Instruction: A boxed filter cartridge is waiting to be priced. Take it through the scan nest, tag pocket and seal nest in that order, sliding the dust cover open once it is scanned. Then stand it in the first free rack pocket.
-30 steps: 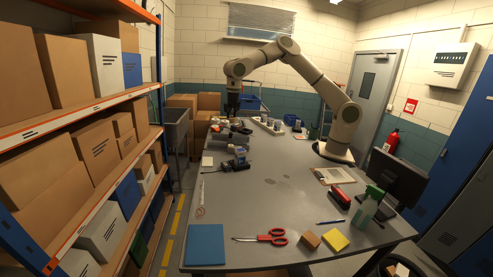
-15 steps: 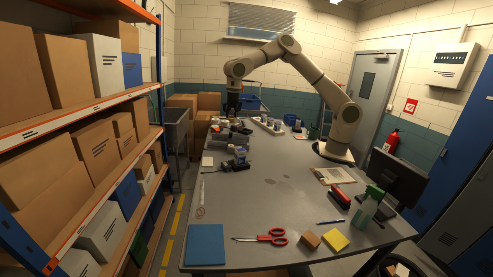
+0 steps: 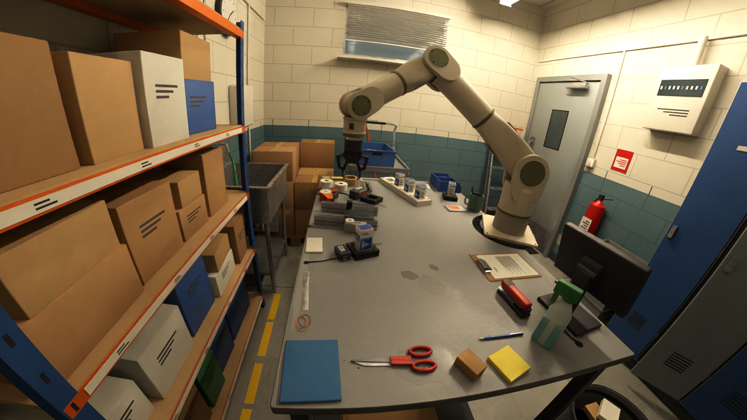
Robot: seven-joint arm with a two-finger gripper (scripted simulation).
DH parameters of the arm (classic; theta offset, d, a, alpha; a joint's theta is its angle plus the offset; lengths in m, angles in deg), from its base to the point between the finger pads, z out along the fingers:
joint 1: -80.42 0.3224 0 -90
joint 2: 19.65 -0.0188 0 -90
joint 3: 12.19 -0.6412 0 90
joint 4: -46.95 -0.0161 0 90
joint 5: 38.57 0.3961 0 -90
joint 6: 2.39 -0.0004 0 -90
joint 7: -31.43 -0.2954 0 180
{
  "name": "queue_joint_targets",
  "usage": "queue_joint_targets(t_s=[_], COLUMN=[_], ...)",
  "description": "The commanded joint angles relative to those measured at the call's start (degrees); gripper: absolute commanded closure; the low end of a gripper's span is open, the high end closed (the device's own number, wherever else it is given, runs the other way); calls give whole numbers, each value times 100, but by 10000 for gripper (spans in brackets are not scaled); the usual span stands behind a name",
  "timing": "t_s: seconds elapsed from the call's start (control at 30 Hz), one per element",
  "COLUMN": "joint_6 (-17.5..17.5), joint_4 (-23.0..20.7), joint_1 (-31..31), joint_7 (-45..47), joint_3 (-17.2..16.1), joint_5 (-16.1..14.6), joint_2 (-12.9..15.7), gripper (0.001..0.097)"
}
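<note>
The far nests by the tape rolls are in view below my gripper, which hangs open and empty above the table's far left end. The boxed filter cartridge, white with a blue label, stands upright in a black nest at the table's left edge, well in front of the gripper. Behind it lies the grey dust cover on its rails. Another black nest sits just beyond the cover. The rack, a long pale tray further right at the far end, holds three boxes upright.
A tall shelving unit full of cartons lines the left side. On the near table lie a blue pad, scissors, a clipboard, a stapler and a spray bottle. My arm's base stands at the right edge.
</note>
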Motion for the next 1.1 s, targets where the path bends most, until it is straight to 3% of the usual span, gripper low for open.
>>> queue_joint_targets(t_s=[0.0, 0.17, 0.3, 0.73, 1.07], joint_6=[-7, -26, -27, -57, -492], joint_4=[-2, -1, -1, 13, 195], joint_1=[9, 34, 34, 39, 80], joint_7=[-74, -272, -281, -304, -436], joint_3=[21, 81, 83, 95, 210], joint_5=[20, 72, 74, 68, -87], joint_2=[-8, -19, -19, -3, 274], gripper=[381, 381, 451, 451, 451])
